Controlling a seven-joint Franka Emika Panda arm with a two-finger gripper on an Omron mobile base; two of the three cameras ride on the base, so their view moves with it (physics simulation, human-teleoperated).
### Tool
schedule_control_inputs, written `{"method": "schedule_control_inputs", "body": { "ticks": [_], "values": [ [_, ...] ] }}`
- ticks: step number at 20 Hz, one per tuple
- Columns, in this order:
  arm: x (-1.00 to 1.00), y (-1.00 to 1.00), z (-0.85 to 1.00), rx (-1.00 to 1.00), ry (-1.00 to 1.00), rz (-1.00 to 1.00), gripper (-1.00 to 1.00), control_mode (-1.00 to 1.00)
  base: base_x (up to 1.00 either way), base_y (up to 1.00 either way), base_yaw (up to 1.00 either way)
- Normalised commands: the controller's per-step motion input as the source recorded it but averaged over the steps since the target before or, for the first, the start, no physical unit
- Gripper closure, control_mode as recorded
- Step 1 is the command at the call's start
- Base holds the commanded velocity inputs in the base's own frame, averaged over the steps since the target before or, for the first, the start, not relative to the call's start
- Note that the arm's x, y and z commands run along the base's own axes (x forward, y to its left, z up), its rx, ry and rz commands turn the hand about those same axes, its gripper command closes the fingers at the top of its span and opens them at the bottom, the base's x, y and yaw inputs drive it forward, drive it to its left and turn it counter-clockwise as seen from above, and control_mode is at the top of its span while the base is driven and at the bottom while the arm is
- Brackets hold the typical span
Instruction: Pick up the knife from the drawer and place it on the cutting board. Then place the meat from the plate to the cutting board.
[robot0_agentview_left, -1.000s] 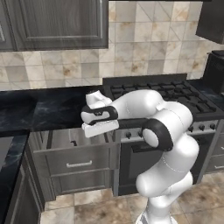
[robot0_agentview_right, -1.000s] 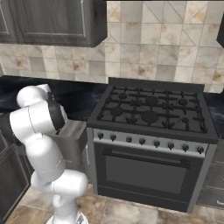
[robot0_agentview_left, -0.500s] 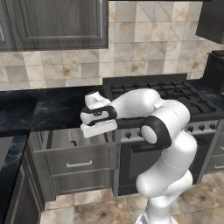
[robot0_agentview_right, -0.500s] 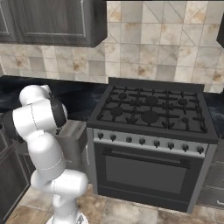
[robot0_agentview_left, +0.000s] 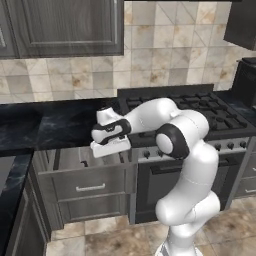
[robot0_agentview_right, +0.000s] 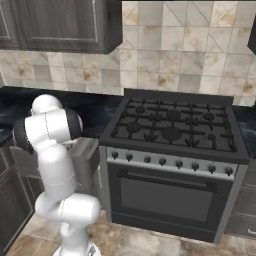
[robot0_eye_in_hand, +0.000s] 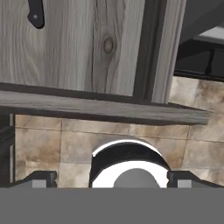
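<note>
From the left base view, my arm bends forward and to the left, and my hand hangs over the open drawer, which is pulled out from under the dark stone desk. The hand's white body covers my gripper here, so I cannot tell the fingers apart. A small dark shape, likely the knife, lies on the pale wood inside the drawer, just below and to the left of my hand, near the drawer's middle. The stove stands to the right of the drawer.

From the right base view, my arm stands in front of the drawer, whose grey front shows beside the stove.

In the hand view, my gripper is spread wide, one dark tip at each side of the bottom edge, with nothing between them. The knife's black handle lies on the drawer's pale floor in the top left corner, well apart from my fingertips. The drawer's front edge crosses the middle, with floor tiles beneath.
</note>
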Motion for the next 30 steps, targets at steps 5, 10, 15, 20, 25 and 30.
{"method": "schedule_control_inputs", "body": {
  "ticks": [5,10,15,20,25,30],
  "values": [
    [0.37,0.07,-0.37,0.07,0.0,-0.08,-1.0,-1.0,0.0,0.0,0.0],
    [0.43,0.05,-0.39,0.04,0.0,-0.06,-1.0,-1.0,0.0,0.0,0.0],
    [0.48,0.1,-0.22,0.0,0.0,-0.06,-1.0,-1.0,0.0,0.0,0.0],
    [0.49,0.19,-0.1,0.0,0.0,-0.03,-1.0,-1.0,0.0,0.0,0.0],
    [0.29,0.2,-0.28,-0.04,0.01,0.0,-1.0,-1.0,0.0,0.0,0.0],
    [0.02,0.07,-0.58,-0.04,0.06,0.0,-1.0,-1.0,0.0,0.0,0.0]
  ]
}}
